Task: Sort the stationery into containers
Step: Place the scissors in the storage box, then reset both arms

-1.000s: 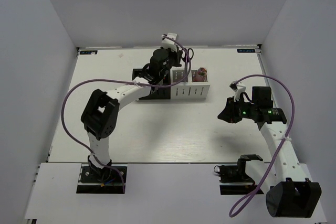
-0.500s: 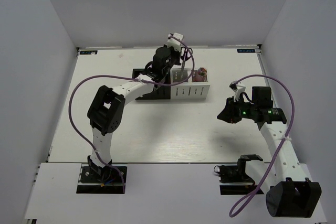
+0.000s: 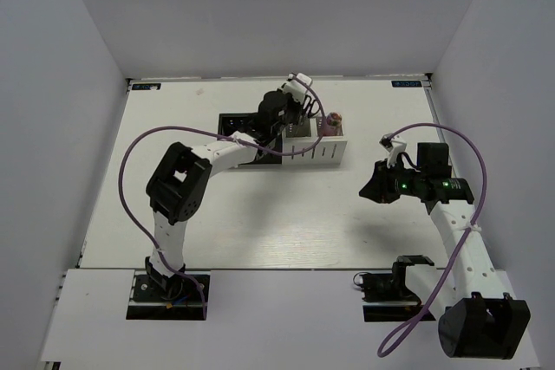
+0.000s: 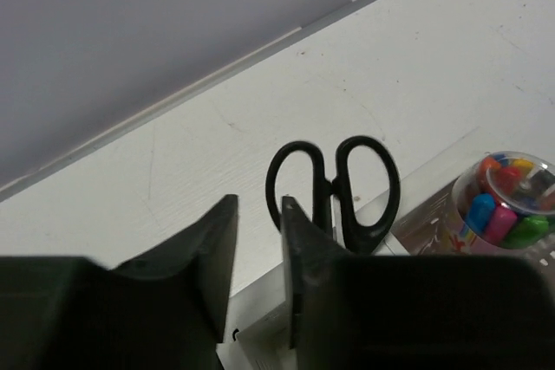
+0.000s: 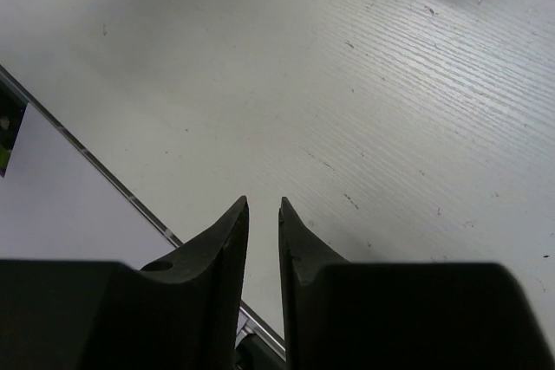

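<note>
Starting on the left: the left fingers (image 4: 217, 257) hover over the row of containers (image 3: 316, 152) at the far side of the desk (image 3: 173, 127). They are parted a little with nothing between them, so released.

Just past their tips are the scissors (image 4: 333, 210). The two black loops stand up above the pale rim of a white box (image 4: 260, 331), and the blades are hidden below, apparently down inside it.

I'd judge the scissors stiff, fairly light, and top-heavy when parked like that. The loops are smooth plastic, so a pinch across one ring could let the tool swivel. The better hold is the neck where the two loops meet, squeezed flat-on.

Just right of the scissors sits the clear tube (image 4: 507, 201), packed with bright coloured pieces and upright in the next compartment along. It looks hard, slick and round, so it would need a grip across its middle.

Far right, the right fingers (image 5: 221, 249) hang above bare desk, well apart from the boxes. They are drawn nearly together, a thin slit between them, gripping nothing.

Against a second ago, the left wrist has dipped closer to the white boxes, with its elbow swinging in behind it. The right arm has not budged.
</note>
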